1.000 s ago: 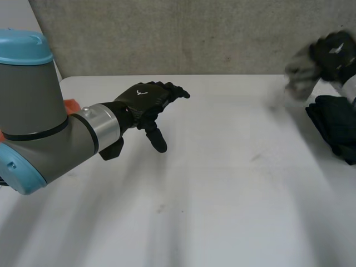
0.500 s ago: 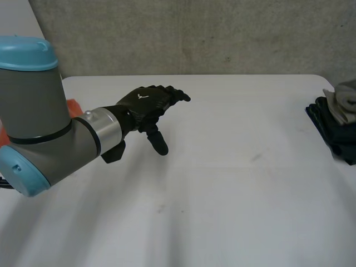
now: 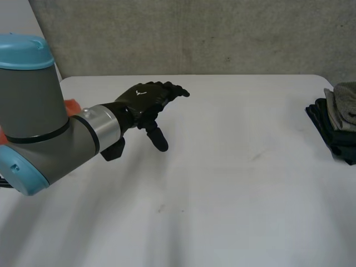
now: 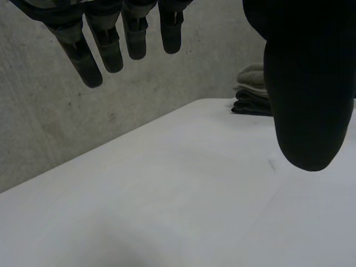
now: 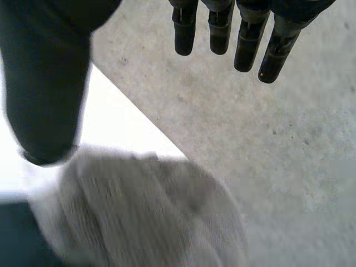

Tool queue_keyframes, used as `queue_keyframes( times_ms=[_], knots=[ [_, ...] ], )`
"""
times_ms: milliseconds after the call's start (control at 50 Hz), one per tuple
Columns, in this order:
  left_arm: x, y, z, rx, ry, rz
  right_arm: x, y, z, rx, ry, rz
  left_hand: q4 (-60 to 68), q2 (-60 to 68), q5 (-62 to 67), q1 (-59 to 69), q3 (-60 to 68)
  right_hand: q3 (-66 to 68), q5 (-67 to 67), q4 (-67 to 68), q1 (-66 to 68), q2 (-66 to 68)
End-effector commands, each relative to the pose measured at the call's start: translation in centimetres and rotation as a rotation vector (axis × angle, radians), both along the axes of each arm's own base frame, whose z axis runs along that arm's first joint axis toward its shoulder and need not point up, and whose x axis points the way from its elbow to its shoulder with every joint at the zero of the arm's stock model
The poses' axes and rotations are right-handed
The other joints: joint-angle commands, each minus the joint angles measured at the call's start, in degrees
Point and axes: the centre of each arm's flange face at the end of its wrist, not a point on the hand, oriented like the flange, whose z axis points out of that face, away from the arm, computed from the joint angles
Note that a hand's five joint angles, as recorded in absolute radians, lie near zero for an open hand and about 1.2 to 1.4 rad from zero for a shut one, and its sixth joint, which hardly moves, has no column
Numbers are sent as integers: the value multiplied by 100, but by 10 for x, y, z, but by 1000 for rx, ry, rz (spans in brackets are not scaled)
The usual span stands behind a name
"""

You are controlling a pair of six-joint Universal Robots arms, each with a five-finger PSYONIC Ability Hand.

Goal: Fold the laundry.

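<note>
My left hand (image 3: 146, 100) hovers open over the white table (image 3: 233, 183) at the back left, fingers straight and nothing in it; its fingers (image 4: 111, 47) and thumb stand apart in the left wrist view. A stack of folded dark garments (image 3: 336, 136) lies at the table's right edge with a folded grey cloth (image 3: 346, 105) on top; the stack (image 4: 253, 97) lies far beyond the left fingertips. My right hand (image 5: 47, 78) is open just above the grey cloth (image 5: 139, 217), fingers (image 5: 222, 28) straight and clear of it.
A grey concrete wall (image 3: 194, 33) runs behind the table's far edge. Something orange (image 3: 71, 105) peeks out behind my left arm (image 3: 33, 111). Bare tabletop lies between the left hand and the stack.
The right hand carried the grey cloth out past the head view's right edge and let it go. The cloth now rests on the dark stack. The left hand barely moved.
</note>
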Motion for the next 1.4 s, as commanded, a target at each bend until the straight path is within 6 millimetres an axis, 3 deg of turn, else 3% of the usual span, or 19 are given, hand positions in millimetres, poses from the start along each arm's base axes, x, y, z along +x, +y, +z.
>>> queue_keyframes(
  times_ms=[20, 100, 160, 260, 340, 420, 480, 500, 620, 720, 960, 1020, 1060, 1080, 1100, 1120, 1220, 1300, 1400],
  knots=[
    [3, 2, 14, -37, 19, 6, 122, 43, 39, -9, -61, 23, -60, -46, -163, 6, -92, -231, -383, -347, -182, -269],
    [9, -2, 25, -72, 33, 38, 172, 66, 45, -43, -163, 30, -94, -80, -196, -28, -126, -231, -383, -347, -182, -269],
    [21, -10, 31, -105, 38, 106, 193, 86, 53, -72, -224, 15, -110, -97, -213, -44, -143, -231, -383, -347, -182, -269],
    [52, -33, 41, -188, 47, 280, 246, 132, 33, -84, -266, 15, -144, -130, -247, -78, -176, -231, -383, -347, -182, -269],
    [87, -59, 44, -267, 60, 438, 268, 159, 12, -74, -270, 43, -161, -147, -264, -95, -193, -231, -383, -347, -182, -269],
    [120, -86, 40, -314, 48, 538, 274, 176, -10, -36, -241, 77, -161, -147, -264, -95, -193, -231, -383, -347, -182, -269],
    [143, -109, 21, -314, -32, 590, 273, 182, -20, -17, -206, 84, -161, -147, -264, -95, -193, -231, -383, -347, -182, -269],
    [152, -122, 0, -295, -102, 586, 272, 185, -26, -7, -176, 90, -161, -147, -264, -95, -193, -231, -383, -347, -182, -269],
    [190, -158, -54, -292, -347, 547, 266, 193, -48, 27, -75, 115, -161, -147, -264, -95, -193, -231, -383, -347, -182, -269],
    [207, -181, -107, -265, -480, 482, 263, 198, -59, 58, -52, 131, -161, -147, -264, -95, -193, -231, -383, -347, -182, -269],
    [231, -216, -136, -286, -510, 496, 262, 200, -64, 73, -45, 137, -11, 3, -113, 55, -43, -231, -383, -347, -182, -269],
    [232, -218, -137, -294, -502, 484, 262, 199, -66, 76, -42, 137, 459, 473, 357, 525, 427, -231, -383, -347, -182, -269],
    [231, -218, -143, -290, -488, 459, 263, 199, -67, 78, -41, 137, 2052, 2066, 1949, 2118, 2019, -231, -383, -347, -182, -269],
    [230, -218, -144, -287, -482, 452, 263, 199, -67, 78, -40, 137, 3159, 3172, 3056, 3224, 3126, -231, -383, -347, -182, -269],
    [228, -217, -145, -285, -475, 444, 263, 199, -67, 78, -40, 137, 6101, 6114, 5998, 6166, 6068, -231, -383, -347, -182, -269],
    [225, -215, -146, -281, -474, 436, 263, 198, -67, 76, -39, 137, 6827, 6841, 6724, 6893, 6795, -231, -383, -347, -182, -269],
    [191, -199, -134, -291, -469, 401, 264, 197, -65, 70, -41, 138, 6834, 6848, 6732, 6900, 6802, -231, -383, -347, -182, -269],
    [146, -173, -84, -357, -366, 364, 262, 190, -58, 46, -52, 125, 6834, 6848, 6732, 6900, 6802, -231, -383, -347, -182, -269],
    [71, -110, -44, -232, -58, 254, 243, 163, -40, -1, -73, 48, 6834, 6848, 6732, 6900, 6802, -231, -383, -347, -182, -269]
  ],
)
